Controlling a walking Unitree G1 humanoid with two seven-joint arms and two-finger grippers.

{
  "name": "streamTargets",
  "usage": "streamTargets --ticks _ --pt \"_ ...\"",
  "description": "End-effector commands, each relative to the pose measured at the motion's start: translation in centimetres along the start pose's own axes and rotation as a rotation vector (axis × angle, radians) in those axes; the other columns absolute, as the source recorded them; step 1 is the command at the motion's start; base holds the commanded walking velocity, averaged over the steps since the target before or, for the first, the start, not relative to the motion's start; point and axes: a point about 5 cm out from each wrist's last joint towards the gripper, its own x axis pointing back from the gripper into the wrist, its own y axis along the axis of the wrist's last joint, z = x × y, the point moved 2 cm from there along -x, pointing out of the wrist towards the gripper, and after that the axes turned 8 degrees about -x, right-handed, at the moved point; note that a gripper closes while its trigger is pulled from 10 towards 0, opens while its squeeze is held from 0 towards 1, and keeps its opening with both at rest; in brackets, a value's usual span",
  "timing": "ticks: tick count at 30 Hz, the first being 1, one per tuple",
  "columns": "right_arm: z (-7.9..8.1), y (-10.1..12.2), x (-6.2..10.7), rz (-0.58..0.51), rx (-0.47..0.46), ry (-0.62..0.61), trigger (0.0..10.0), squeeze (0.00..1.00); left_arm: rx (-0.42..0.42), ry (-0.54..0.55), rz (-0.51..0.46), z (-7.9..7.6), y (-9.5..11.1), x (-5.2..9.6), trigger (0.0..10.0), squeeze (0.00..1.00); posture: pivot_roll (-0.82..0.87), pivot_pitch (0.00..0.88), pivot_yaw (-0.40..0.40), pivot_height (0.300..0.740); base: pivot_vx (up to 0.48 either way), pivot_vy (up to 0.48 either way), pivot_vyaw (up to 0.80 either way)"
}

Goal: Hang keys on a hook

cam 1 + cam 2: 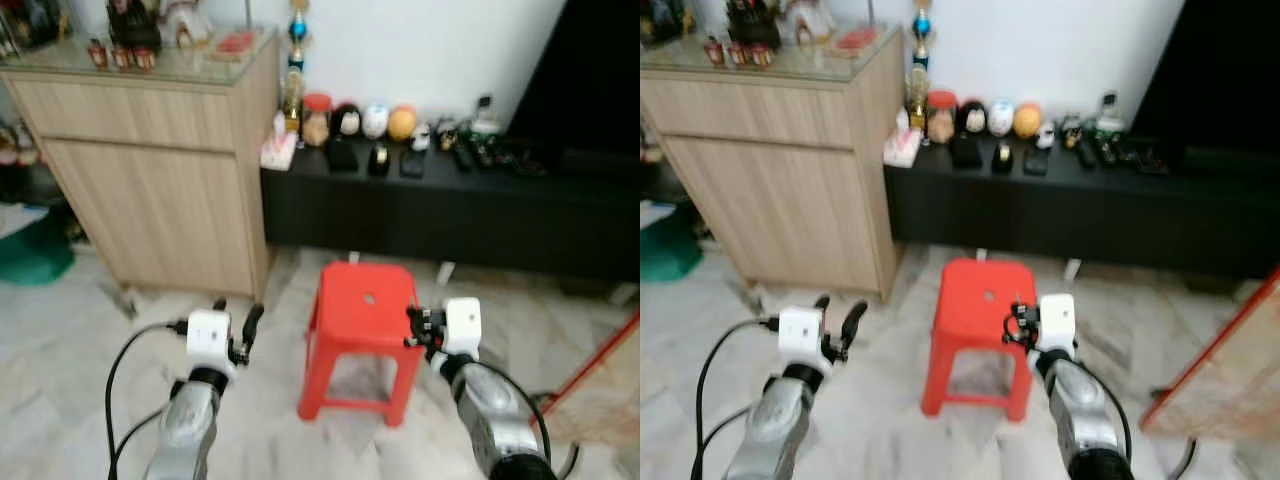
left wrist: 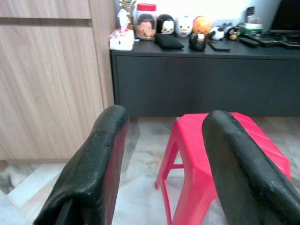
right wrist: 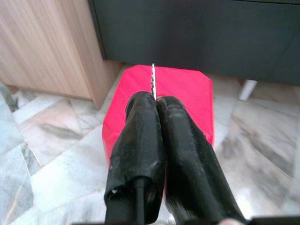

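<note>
Marble floor [image 1: 70, 330] spreads pale and bare around me, with open room on both sides of the red stool [image 1: 365, 310]. My right gripper [image 3: 154, 101] has its fingers pressed tight together on a thin metal key [image 3: 153, 82], whose serrated edge sticks out past the tips, over the stool's near edge. My left gripper [image 2: 164, 136] stands wide apart and holds nothing, hanging over bare floor to the left of the stool, its gap facing the stool's left corner. Beyond the stool runs a long black low cabinet [image 1: 450, 215], its top edge crowded with small figurines [image 1: 375, 120] and remotes. At its left end stands a wooden sideboard [image 1: 150, 170], its near corner close to the stool. The red edge of a board slants above the floor at far right
</note>
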Motion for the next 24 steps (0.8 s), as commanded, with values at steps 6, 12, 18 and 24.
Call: streamTargets --ticks 6,12,18,24 --pt "-0.3 0.6 -0.1 0.001 0.025 -0.006 10.0 0.00 0.003 0.002 -0.005 0.0 0.2 -0.1 10.0 0.00 0.01 0.000 -0.103 0.740 -0.142 0.000 0.00" --pt "0.3 3.2 -0.9 -0.065 -0.027 -0.032 10.0 0.00 -0.017 -0.046 0.012 -0.3 0.3 -0.3 10.0 0.00 0.01 0.000 -0.103 0.740 0.000 0.000 0.00" --pt "3.1 6.7 -1.9 -0.120 -0.079 0.082 10.0 0.00 -0.003 -0.241 -0.010 -2.1 1.6 -1.0 10.0 0.00 0.01 0.000 -0.106 0.740 0.000 0.000 0.00" --pt "5.7 8.5 -2.1 -0.119 -0.085 0.226 10.0 0.00 0.045 -0.377 -0.033 -3.1 2.7 -1.3 10.0 0.00 0.01 0.000 -0.107 0.740 0.000 0.000 0.00"
